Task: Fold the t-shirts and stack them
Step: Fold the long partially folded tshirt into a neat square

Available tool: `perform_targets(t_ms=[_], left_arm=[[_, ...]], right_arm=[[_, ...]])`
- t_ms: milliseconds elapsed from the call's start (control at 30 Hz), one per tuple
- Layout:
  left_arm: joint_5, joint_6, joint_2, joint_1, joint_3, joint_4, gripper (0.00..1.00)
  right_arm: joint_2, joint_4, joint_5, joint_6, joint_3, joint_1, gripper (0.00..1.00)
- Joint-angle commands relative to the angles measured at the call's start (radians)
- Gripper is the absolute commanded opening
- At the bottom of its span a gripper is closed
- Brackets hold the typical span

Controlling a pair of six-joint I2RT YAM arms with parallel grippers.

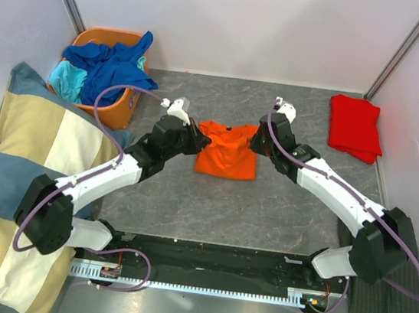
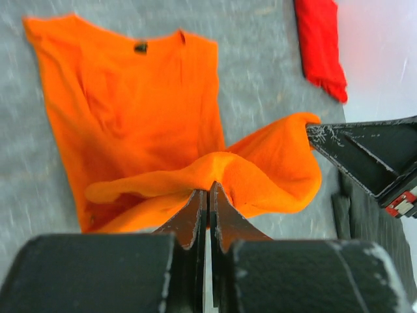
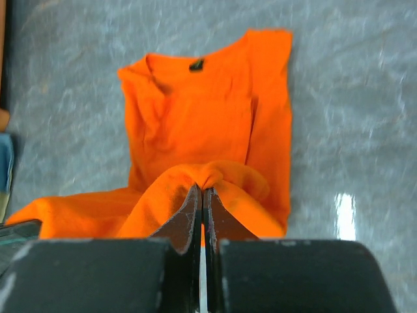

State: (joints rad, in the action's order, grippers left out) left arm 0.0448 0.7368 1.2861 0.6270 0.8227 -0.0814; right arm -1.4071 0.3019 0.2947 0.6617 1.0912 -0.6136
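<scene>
Orange shirt point(image 1: 227, 153) lies in the middle of the surface point(image 1: 279, 212), one edge lifted. Left gripper point(image 1: 193, 137) and right gripper point(image 1: 258, 141) each pinch that edge, fully closed, apparently to fold it over. Red shirt point(image 1: 355, 127) lies folded at the right.

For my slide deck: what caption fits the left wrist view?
Left pincer shut on a lifted edge of the orange t-shirt, right pincer gripping it alongside, red t-shirt beyond.

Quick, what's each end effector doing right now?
Left end effector: shut on the orange t-shirt.
Right end effector: shut on the same orange t-shirt.
</scene>
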Motion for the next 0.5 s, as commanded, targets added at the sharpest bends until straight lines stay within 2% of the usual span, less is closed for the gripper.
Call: perform_targets(t_ms=[0, 133, 467], left_arm=[[-0.077, -0.073, 0.096, -0.067, 0.085, -0.113, 0.02], [-0.135, -0.066, 0.177, -0.102, 0.127, -0.138, 0.02], [-0.18, -0.06, 0.34, -0.159, 0.167, -0.192, 0.02]], right_arm=[[-0.088, -0.067, -0.034, -0.059, 0.099, 0.049, 0.0], [-0.157, -0.092, -0.061, -0.071, 0.13, 0.078, 0.0], [-0.315, -0.138, -0.115, -0.068, 0.177, 0.127, 0.0]])
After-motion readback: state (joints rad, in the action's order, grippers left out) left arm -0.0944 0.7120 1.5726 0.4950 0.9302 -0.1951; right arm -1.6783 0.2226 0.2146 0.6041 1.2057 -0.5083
